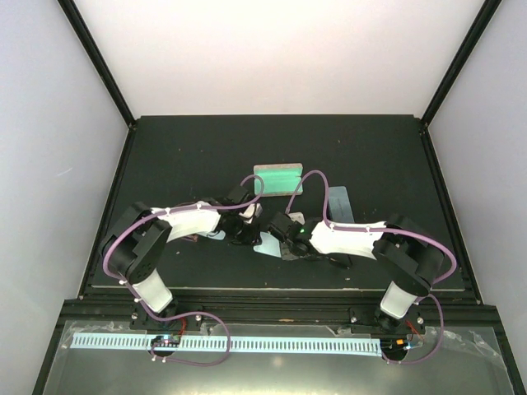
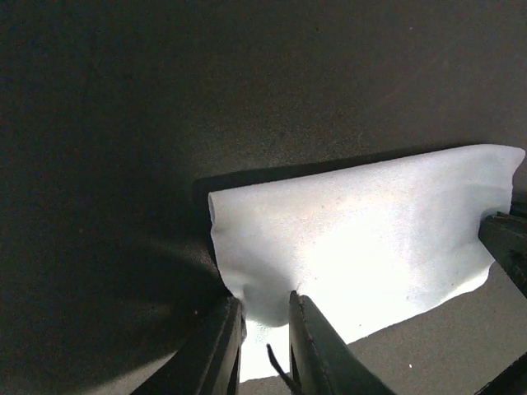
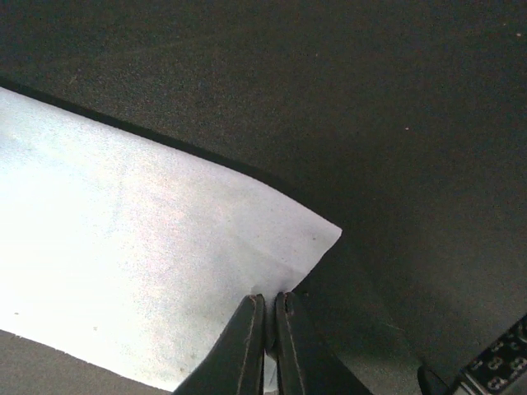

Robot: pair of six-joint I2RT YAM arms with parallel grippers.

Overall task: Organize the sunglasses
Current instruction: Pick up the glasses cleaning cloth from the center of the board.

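Note:
Both grippers meet at the table's middle over a light blue cloth [image 1: 268,245]. In the right wrist view my right gripper [image 3: 269,300] is shut on the edge of the cloth [image 3: 123,247] near its corner. In the left wrist view my left gripper [image 2: 263,309] has its fingers close on either side of a puckered fold of the cloth [image 2: 370,247]. The cloth lies between the two grippers and casts a shadow on the table. A reddish bit [image 1: 188,239] shows under the left forearm; it may be the pink-framed sunglasses. I cannot make out the black sunglasses.
An open greenish case [image 1: 276,178] lies behind the grippers. A blue-grey oblong piece [image 1: 342,200] lies to the right of it. The table [image 1: 165,156] is black, with white walls on three sides.

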